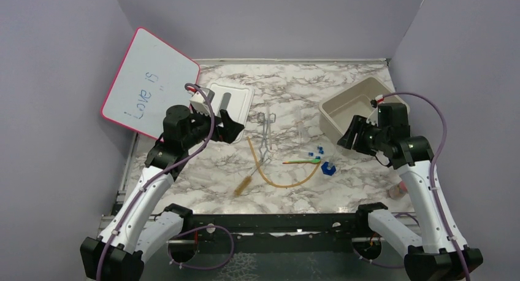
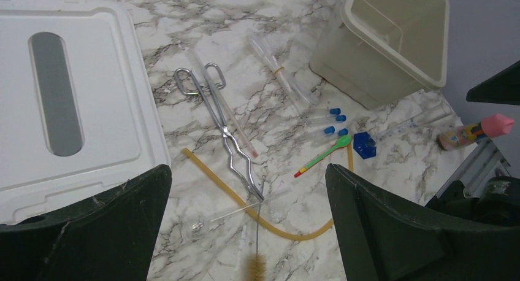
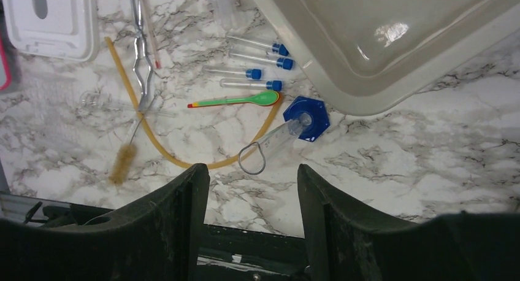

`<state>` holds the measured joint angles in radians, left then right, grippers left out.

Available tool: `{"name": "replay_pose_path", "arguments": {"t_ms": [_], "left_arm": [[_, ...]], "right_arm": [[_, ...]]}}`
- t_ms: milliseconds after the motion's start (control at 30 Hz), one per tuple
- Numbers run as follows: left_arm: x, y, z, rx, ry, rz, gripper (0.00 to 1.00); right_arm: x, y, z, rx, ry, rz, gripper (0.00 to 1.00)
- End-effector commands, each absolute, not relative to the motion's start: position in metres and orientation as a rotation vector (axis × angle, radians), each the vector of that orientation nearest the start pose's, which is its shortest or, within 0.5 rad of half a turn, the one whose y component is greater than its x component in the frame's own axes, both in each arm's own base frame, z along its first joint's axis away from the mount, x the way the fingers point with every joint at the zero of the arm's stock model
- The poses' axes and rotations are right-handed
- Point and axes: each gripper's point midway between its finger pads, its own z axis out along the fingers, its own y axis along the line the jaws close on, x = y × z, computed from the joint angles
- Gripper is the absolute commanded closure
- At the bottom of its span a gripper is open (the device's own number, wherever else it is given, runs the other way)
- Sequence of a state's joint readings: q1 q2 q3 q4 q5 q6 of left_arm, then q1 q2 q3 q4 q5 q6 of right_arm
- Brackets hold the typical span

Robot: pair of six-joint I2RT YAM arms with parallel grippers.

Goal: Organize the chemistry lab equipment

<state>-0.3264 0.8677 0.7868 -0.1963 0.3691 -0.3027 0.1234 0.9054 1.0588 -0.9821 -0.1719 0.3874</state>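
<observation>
The lab equipment lies loose on the marble table. Silver tongs [image 1: 265, 131] [image 2: 224, 130] sit at the centre, with an amber rubber tube [image 1: 288, 182] [image 3: 158, 145] curving below them. A tan wire brush [image 1: 244, 185] [image 3: 122, 162] is in front of the tube's left end. A green-orange stick [image 1: 303, 161] [image 3: 236, 100] and blue-capped tubes [image 3: 254, 73] lie beside a blue hexagonal piece [image 1: 328, 168] [image 3: 308, 116]. My left gripper [image 1: 224, 126] [image 2: 248, 170] hangs open to the left of the tongs. My right gripper [image 1: 352, 137] [image 3: 251, 169] is open and holds nothing, near the blue piece.
A beige bin [image 1: 359, 107] [image 3: 398, 45] stands at the back right, right behind my right gripper. A white lid [image 1: 230, 103] [image 2: 80, 103] lies at the back left beside a pink-framed whiteboard [image 1: 147, 84]. A pink-capped bottle [image 2: 476, 132] lies near the right front edge.
</observation>
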Motion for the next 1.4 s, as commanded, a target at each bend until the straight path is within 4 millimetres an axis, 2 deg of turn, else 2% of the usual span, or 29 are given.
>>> {"name": "replay_pose_path", "arguments": {"t_ms": [0, 133, 300, 467, 600, 733, 867, 1033, 1100, 1367], "left_arm": [[0.269, -0.185, 0.259, 0.363, 1.826, -0.861, 0.01], [0.272, -0.189, 0.25, 0.353, 1.847, -0.879, 0.01], [0.28, -0.191, 0.243, 0.328, 1.873, -0.883, 0.01], [0.284, -0.192, 0.237, 0.321, 1.894, -0.874, 0.01], [0.284, -0.192, 0.233, 0.312, 1.904, -0.871, 0.01], [0.282, -0.192, 0.228, 0.306, 1.913, -0.875, 0.01], [0.28, -0.193, 0.225, 0.309, 1.918, -0.873, 0.01], [0.278, -0.196, 0.225, 0.315, 1.914, -0.886, 0.01], [0.276, -0.202, 0.228, 0.322, 1.897, -0.924, 0.01], [0.258, -0.255, 0.236, 0.426, 1.797, -1.114, 0.03]], "right_arm": [[0.224, 0.074, 0.197, 0.257, 2.428, 0.429, 0.42], [0.223, 0.08, 0.177, 0.246, 2.483, 0.392, 0.42], [0.224, 0.088, 0.164, 0.215, 2.52, 0.344, 0.43], [0.23, 0.088, 0.157, 0.206, 2.531, 0.258, 0.53], [0.234, 0.085, 0.157, 0.193, 2.536, 0.193, 0.59], [0.24, 0.084, 0.163, 0.17, 2.515, 0.174, 0.72], [0.244, 0.083, 0.167, 0.126, 2.512, 0.153, 0.76], [0.246, 0.089, 0.177, 0.055, 2.489, 0.196, 0.78], [0.247, 0.098, 0.185, 0.0, 2.473, 0.257, 0.78], [0.238, 0.152, 0.21, -0.204, 2.412, 0.649, 0.8]]}}
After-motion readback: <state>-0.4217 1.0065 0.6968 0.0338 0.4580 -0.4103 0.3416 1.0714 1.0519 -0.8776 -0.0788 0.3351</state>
